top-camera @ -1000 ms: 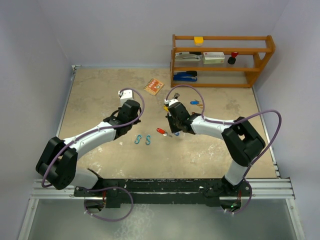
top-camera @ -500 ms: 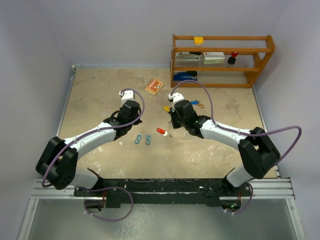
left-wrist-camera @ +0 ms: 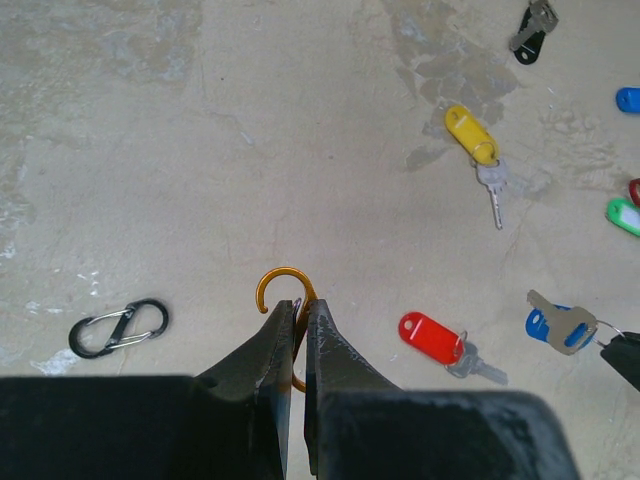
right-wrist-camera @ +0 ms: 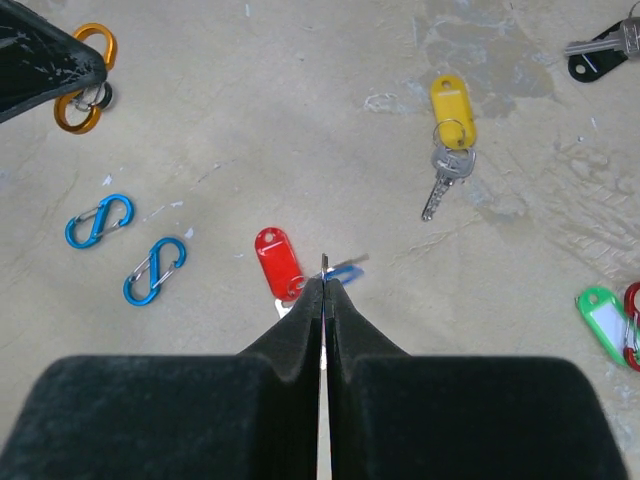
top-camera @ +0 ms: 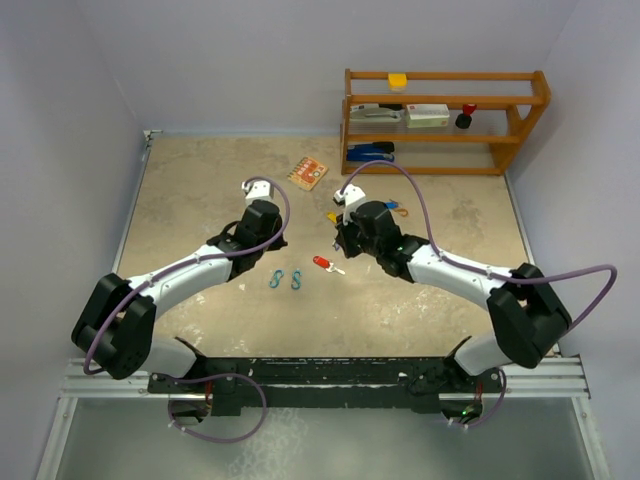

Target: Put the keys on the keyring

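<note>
Blue-tagged key: gripped by the closed right fingers. It lies just right of the red-tagged key, which is loose on the counter.

Orange keyring: clamped in the closed left fingers, its curved top projecting past the tips. It is well apart from the blue-tagged key.

Other keys: the yellow-tagged key lies beyond the red one. The black-tagged key is further out. A green tag and a red clip beside it sit at the right edge of the frame.

View differences:
- The left wrist view alone shows the whole of a black clip on the counter to the left of the orange keyring. It also shows the thin ring joining the blue-tagged key to the tip of the right fingers.
- The right wrist view alone shows both loops of the orange keyring, with part of the black clip behind it. It also gives two blue clips in detail.
- The top view alone shows an orange card and the wooden shelf unit.

Containers: the shelf unit carries a yellow block on top, a white box on the middle level and a blue object below.
</note>
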`<state>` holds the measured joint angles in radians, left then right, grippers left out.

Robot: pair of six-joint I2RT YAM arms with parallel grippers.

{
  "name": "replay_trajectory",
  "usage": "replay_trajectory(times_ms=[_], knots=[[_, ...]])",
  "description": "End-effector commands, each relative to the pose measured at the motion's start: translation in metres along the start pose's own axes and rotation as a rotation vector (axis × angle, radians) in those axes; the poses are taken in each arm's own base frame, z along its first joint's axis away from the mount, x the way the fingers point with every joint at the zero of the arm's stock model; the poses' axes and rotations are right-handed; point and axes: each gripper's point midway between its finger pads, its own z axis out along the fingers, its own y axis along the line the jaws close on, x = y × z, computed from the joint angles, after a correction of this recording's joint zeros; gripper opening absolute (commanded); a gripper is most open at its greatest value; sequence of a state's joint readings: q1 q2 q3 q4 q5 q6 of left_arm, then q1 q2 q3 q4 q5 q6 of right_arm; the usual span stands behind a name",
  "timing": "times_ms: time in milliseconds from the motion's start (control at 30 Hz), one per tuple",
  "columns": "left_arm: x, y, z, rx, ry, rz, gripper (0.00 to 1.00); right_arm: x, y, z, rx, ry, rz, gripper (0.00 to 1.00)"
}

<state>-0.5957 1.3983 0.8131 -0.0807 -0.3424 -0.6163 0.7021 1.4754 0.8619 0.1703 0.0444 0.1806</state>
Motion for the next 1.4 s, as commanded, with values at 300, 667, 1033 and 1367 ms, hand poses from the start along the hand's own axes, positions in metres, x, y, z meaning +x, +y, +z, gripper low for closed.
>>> replay_trajectory(times_ms=[300,667,1033,1367], knots=[[-0.017,-0.050,-0.002,0.232,-0.011,-0.033,0.00,-0.020,0.033,-0.014,-0.170,-0.090,-0.045,0.00],[-0.017,-0.081,-0.009,0.315,-0.010,-0.020,0.00,-0.019,0.043,-0.008,-0.197,-0.085,-0.078,0.00],[-0.011,-0.106,-0.016,0.354,-0.006,0.006,0.00,-0.019,0.050,-0.004,-0.186,-0.080,-0.103,0.00],[-0.005,-0.111,-0.020,0.367,0.003,0.024,0.00,-0.020,0.045,-0.004,-0.158,-0.084,-0.111,0.00]])
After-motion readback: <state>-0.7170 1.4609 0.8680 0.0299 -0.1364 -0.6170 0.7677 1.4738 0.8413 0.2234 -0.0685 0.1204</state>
